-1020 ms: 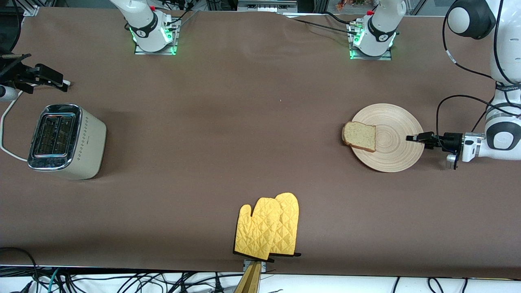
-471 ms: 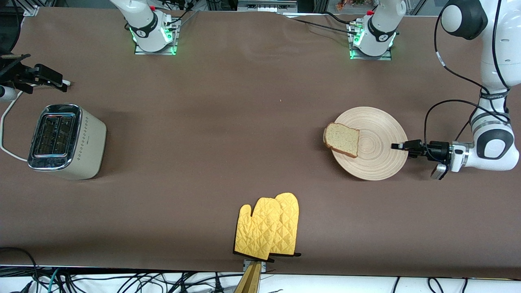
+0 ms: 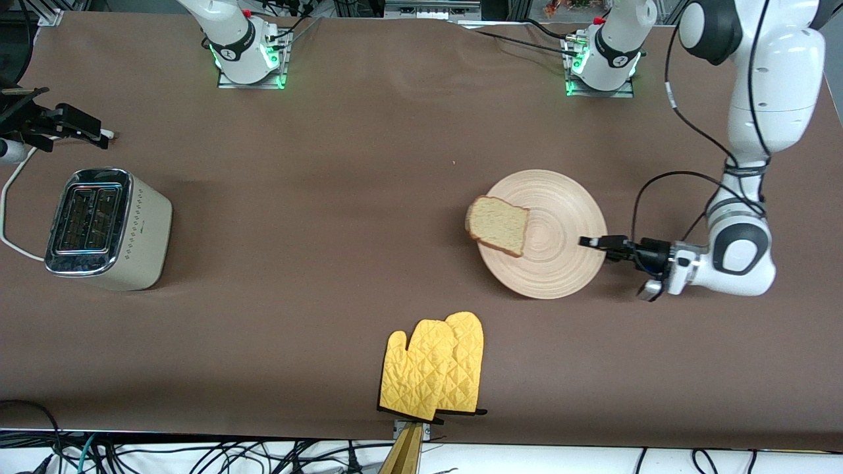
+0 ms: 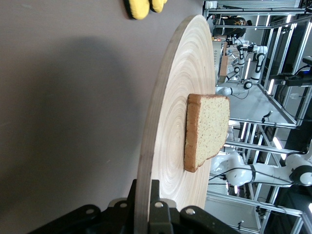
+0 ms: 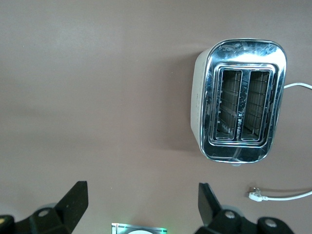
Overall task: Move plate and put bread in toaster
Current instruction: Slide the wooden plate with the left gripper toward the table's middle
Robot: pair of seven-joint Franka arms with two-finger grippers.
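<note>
The pale wooden plate (image 3: 560,260) lies near the table's middle, toward the left arm's end. The bread (image 3: 497,225) lies flat on the plate's rim nearest the toaster and overhangs it a little. My left gripper (image 3: 593,242) is shut on the plate's rim at the side away from the bread. In the left wrist view the gripper (image 4: 146,195) pinches the rim of the plate (image 4: 170,112), with the bread (image 4: 207,129) on it. The cream toaster (image 3: 105,227) stands at the right arm's end with both slots empty (image 5: 239,114). My right gripper (image 3: 92,128) (image 5: 141,200) waits, open and empty, over the table beside the toaster.
Yellow oven mitts (image 3: 435,372) lie at the table's edge nearest the front camera, also showing in the left wrist view (image 4: 144,6). The toaster's white cord (image 3: 8,197) loops round on the table, and its plug (image 5: 256,194) lies loose.
My left gripper has slid the plate with the bread on it toward the table's middle and slightly nearer the front camera. The right arm and toaster have not moved.
</note>
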